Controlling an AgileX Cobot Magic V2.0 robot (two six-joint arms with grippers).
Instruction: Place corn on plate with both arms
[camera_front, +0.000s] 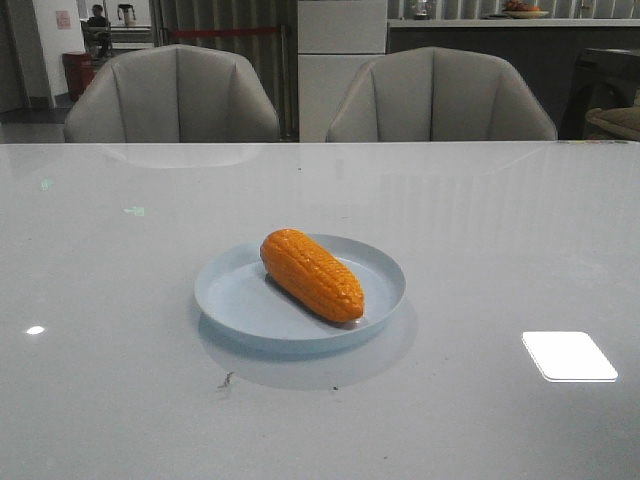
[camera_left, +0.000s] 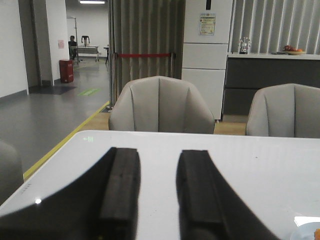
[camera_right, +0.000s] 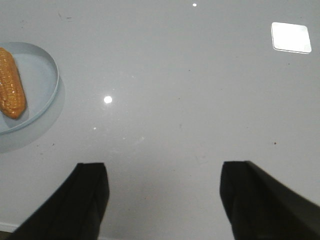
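Glossy white tabletop (camera_front: 120, 400) with two grey padded chairs (camera_front: 172, 95) behind it, bearing one dish and its load.

On the round, shallow, pale blue plate (camera_front: 235, 295) lies the orange, glossy plastic corn cob (camera_front: 311, 274), set slantwise inside the rim, nothing else in the dish. Neither arm shows in the front view. The left black two-finger gripper (camera_left: 157, 192) hangs over bare table with a gap between its fingers, holding nothing. The right black gripper (camera_right: 165, 200) is spread wide and empty, well apart from the plate.
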